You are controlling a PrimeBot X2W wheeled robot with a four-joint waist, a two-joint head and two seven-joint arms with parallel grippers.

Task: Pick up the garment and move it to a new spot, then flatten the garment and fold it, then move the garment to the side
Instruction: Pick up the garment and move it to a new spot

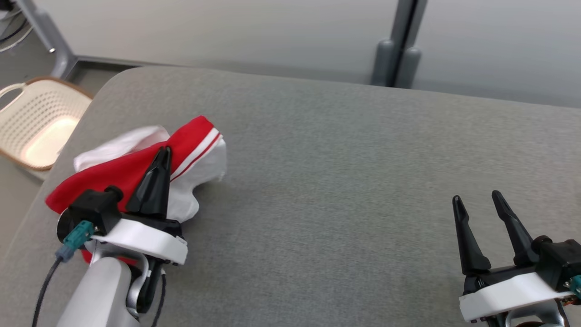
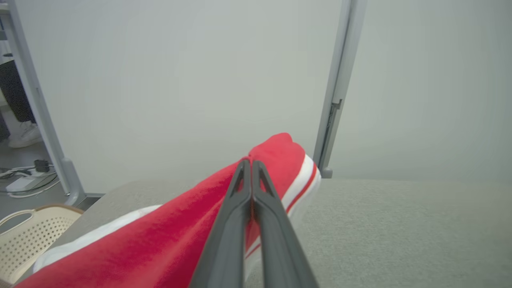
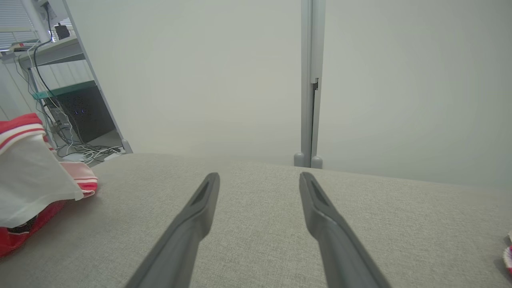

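Since garment (image 1: 113,175) is awaiting move, left gripper (image 1: 163,151) is pinching red fold, clamped tight; right gripper (image 1: 476,198) is hovering wide open, empty.

- The left gripper (image 1: 163,151) and its wrist are covering the near part of the garment (image 1: 131,170). Its closed fingers (image 2: 230,228) are hiding the cloth pinched between them.
- The garment is running off the bottom edge in the left wrist view and off the left edge in the right wrist view.
- The head view's left edge is cutting the basket (image 1: 41,122).
- The right gripper (image 1: 476,197) is losing its base to the bottom edge.
- A red-and-white scrap (image 3: 508,258) is peeking in at the right edge, too little to identify.
- A shoe (image 2: 24,136) is sitting half cut off at the left edge.
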